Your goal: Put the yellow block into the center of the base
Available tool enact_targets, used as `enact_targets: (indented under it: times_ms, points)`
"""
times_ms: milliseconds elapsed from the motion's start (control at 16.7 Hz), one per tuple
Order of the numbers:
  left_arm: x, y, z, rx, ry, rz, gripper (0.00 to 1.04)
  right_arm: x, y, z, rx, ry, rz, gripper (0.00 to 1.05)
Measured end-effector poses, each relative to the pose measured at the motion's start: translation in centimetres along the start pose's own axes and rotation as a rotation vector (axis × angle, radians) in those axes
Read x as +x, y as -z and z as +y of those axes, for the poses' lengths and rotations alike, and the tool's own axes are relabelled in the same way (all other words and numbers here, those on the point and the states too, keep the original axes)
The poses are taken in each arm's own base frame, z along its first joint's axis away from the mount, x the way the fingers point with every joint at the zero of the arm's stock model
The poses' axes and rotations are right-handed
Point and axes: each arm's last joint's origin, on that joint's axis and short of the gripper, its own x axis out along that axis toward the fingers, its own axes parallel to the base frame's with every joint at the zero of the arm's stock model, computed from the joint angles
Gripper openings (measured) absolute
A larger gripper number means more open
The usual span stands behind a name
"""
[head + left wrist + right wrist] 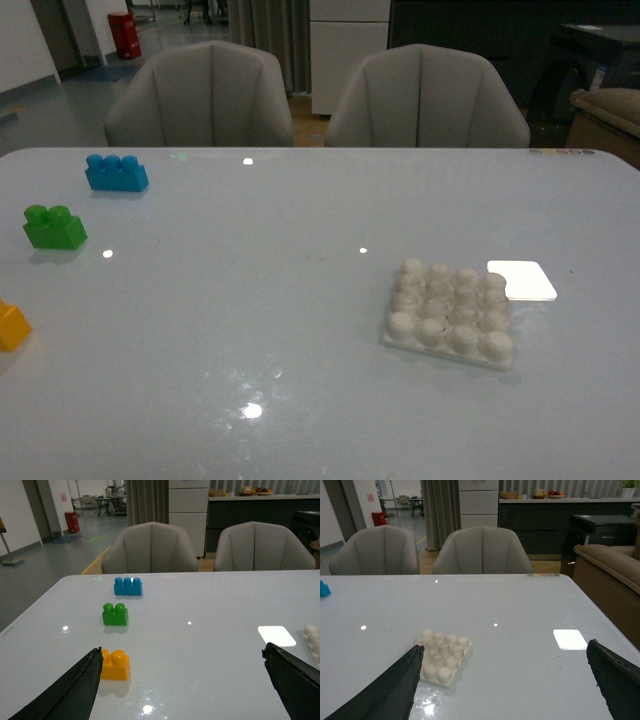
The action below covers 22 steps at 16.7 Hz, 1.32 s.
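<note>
Since neither arm shows up in the front cam, the wrist cams are all I've got for the hands. The left gripper (181,652) has its two dark fingers (75,690) spread wide apart with tabletop and the three toy bricks showing between them. Same deal for the right gripper (504,647): jaws wide, not clamped on anything. The yellow block (115,664) stands upright, studs up, way over on the left side of the glossy table (300,200). In the front view it's half cut off by the picture's edge. In the left wrist view its side lines up right at the tip of one finger, and I honestly can't tell if they touch. Beyond it, further from the robot, is the green brick (55,227), then the blue brick (116,173) past that, so the three make a loose row, each apart from the next. The base (450,315) lies flat on the right half of the table, well apart from the yellow block and turned a bit off square, with its four-by-four studs facing up. The right wrist cam looks straight at it, close to one finger in that picture. A bright white rounded patch (522,280) sits at the base's far right corner in the front view but shows well away from it in the right wrist view, so it looks like glare. Two grey chairs (205,95) stand behind the far edge.
</note>
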Motion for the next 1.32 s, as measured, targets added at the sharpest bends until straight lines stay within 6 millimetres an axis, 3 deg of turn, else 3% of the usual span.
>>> enact_targets:
  times_ms: [1020,1080,1200,1260,1320]
  points:
    - [0.0,0.0,0.0,0.000,0.000,0.000,0.98,0.1,0.1,0.0,-0.002,0.041,0.037,0.98]
    - [0.0,0.0,0.0,0.000,0.000,0.000,0.98,1.2,-1.0,-0.5,-0.008,0.143,0.072,0.98]
    - [0.0,0.0,0.0,0.000,0.000,0.000,0.98,5.2,-6.0,-1.4,-0.003,0.199,-0.023,0.98]
    - [0.0,0.0,0.0,0.000,0.000,0.000,0.98,8.3,-7.9,-1.5,0.009,0.176,-0.034,0.98]
    - [0.0,0.0,0.0,0.000,0.000,0.000,0.98,11.4,-8.6,-1.5,0.023,0.163,0.018,0.98]
